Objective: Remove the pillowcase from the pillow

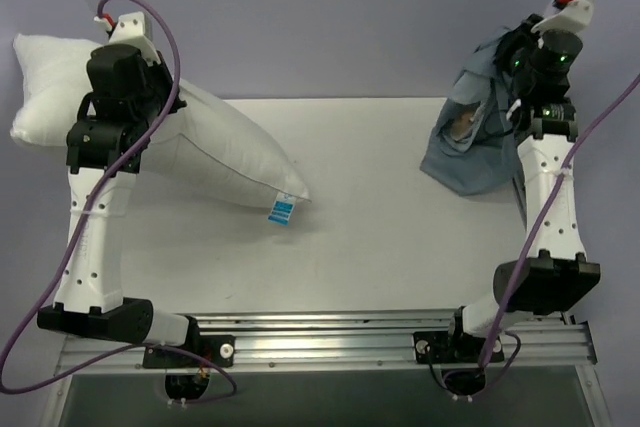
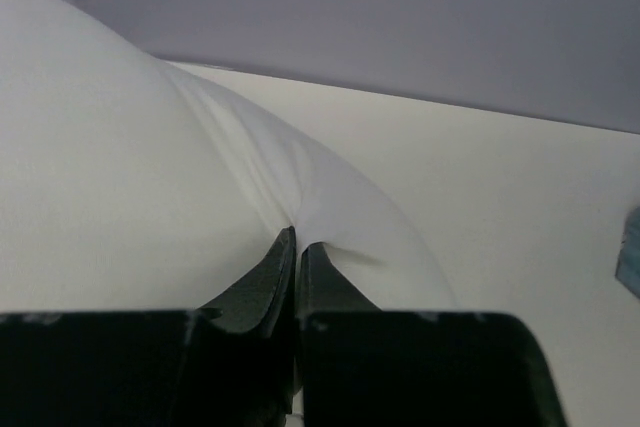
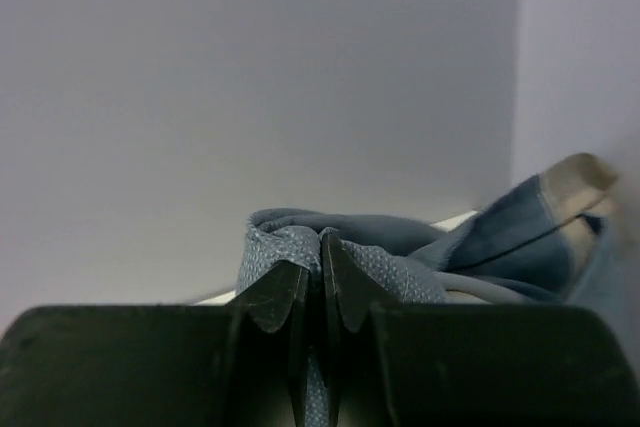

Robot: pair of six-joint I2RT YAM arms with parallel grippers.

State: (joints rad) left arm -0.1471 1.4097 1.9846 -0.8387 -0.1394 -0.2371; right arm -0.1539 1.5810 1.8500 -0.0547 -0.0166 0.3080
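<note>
The white pillow [image 1: 215, 142] is bare and slants from the far left corner down to its blue tag [image 1: 280, 211] on the table. My left gripper [image 2: 297, 247] is shut on a pinch of the pillow's white cloth [image 2: 150, 187] and holds that end lifted; its head sits over the pillow in the top view [image 1: 125, 107]. The pillowcase [image 1: 472, 142] hangs as a crumpled blue bundle at the far right, apart from the pillow, its lower edge on the table. My right gripper [image 3: 322, 247] is shut on a fold of the pillowcase [image 3: 400, 267].
The white table [image 1: 390, 207] lies between the pillow and the pillowcase. Purple-grey walls [image 1: 330, 17] close the back and sides. A metal rail [image 1: 330, 337] carrying both arm bases runs along the near edge.
</note>
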